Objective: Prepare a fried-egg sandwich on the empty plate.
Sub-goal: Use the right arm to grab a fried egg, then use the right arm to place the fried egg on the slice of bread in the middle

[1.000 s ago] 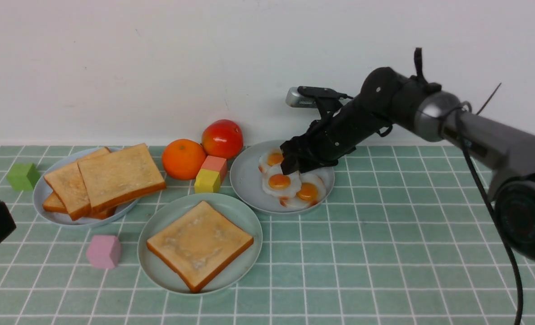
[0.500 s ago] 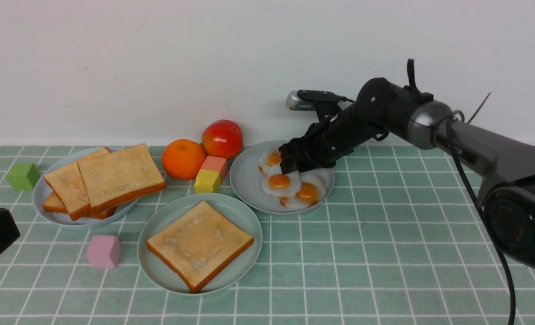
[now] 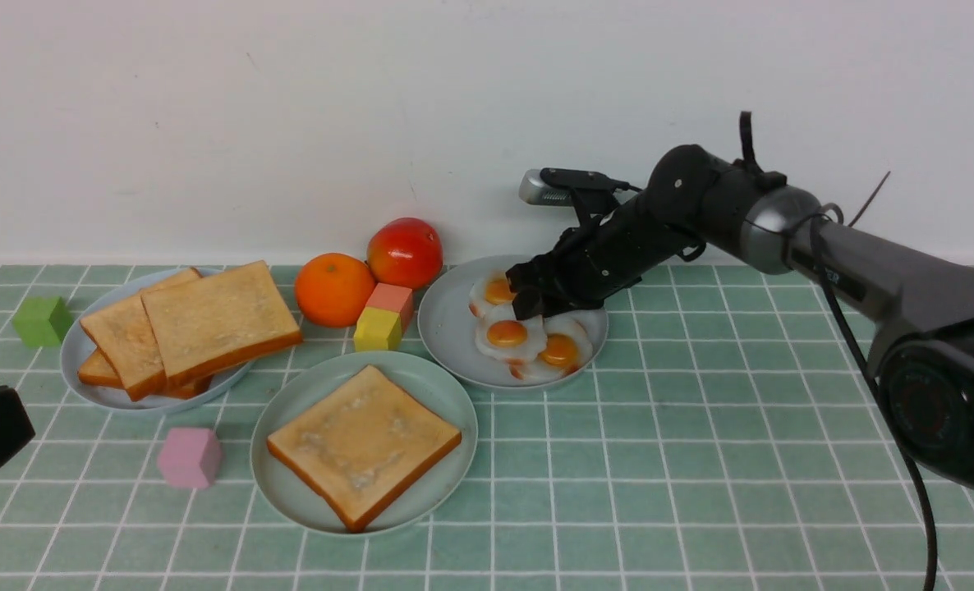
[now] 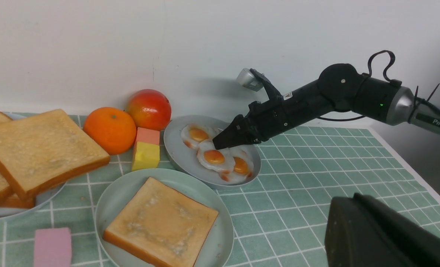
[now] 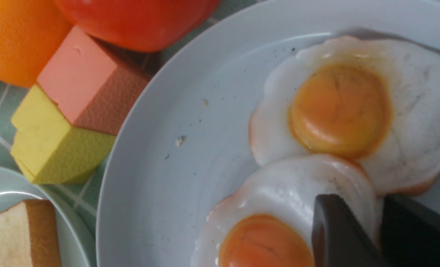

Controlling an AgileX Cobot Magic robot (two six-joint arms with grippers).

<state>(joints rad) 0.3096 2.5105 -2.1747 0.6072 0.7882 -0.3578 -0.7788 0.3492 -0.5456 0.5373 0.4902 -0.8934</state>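
Right hand (image 3: 528, 304) reached down over the back of the egg plate (image 3: 450, 328). Its fingers (image 5: 335, 237) were drawn close together, with the white rim of the middle fried egg (image 3: 507, 332) between them, not yet pinched. That egg lay on the plate, overlapping a second egg (image 3: 495, 289) behind it and a third egg (image 3: 561, 349) to its right. Each was glossy white with an orange yolk.

Just in front of the egg plate and to its left, rims almost touching, sat the mint plate (image 3: 306, 394). It was pale green, round and low-rimmed, and bore one square golden toast slice (image 3: 364, 447) with a darker crust.

Beside the egg plate's left rim stood a yellow block (image 3: 378, 328) with a coral block (image 3: 390, 300) touching it behind, then an orange (image 3: 334, 289) and a red fruit (image 3: 405, 252). Farther left of the egg plate, a grey-blue plate (image 3: 72, 357) carried a toast pile (image 3: 199, 324). A green cube (image 3: 42, 320) sat beyond it, and a pink cube (image 3: 189, 457) sat nearer the front of the green-tiled desk (image 3: 700, 460).

Well to the left of the egg plate hung the left hand (image 3: 2, 423), its fingers pressed fully together.
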